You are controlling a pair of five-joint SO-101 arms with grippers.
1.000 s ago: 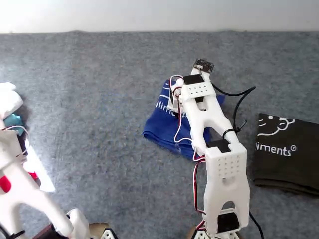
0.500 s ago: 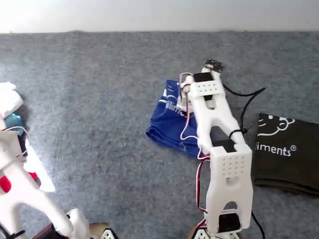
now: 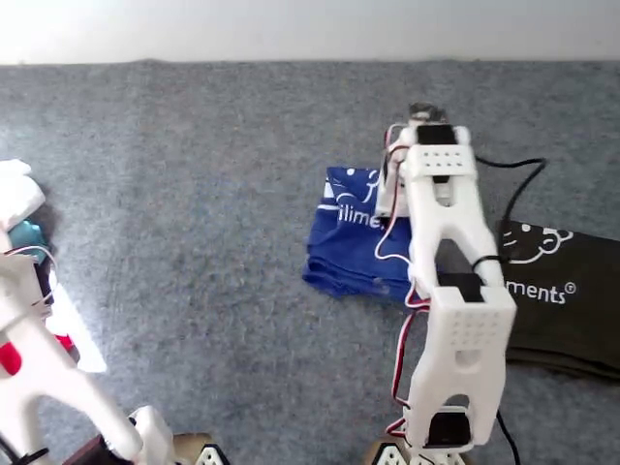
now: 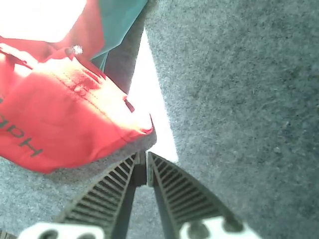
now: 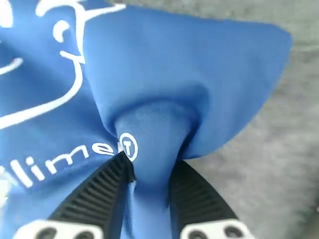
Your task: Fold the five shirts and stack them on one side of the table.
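A folded blue shirt (image 3: 354,240) with white print lies mid-table, just left of a folded black shirt (image 3: 562,295). My right gripper (image 5: 149,172) is shut on a pinched ridge of the blue shirt (image 5: 164,99), and the white right arm (image 3: 441,232) stands over the shirt's right part. A red shirt (image 4: 55,119) and a teal shirt (image 4: 117,20) lie bunched near my left gripper (image 4: 147,167), which is shut with nothing in it well above the grey cloth. The left arm (image 3: 39,378) stands at the table's left edge beside a white shirt (image 3: 19,194) and a bit of teal cloth (image 3: 24,235).
Grey carpet-like cloth (image 3: 194,194) covers the table up to a white wall (image 3: 310,29) at the back. A bright white patch (image 4: 157,119) lies on the cloth beside the red shirt. A black cable (image 3: 513,199) hangs off the right arm.
My right gripper has dragged the blue shirt rightward, toward the black shirt, and the right arm swung that way with it. The left arm has kept still.
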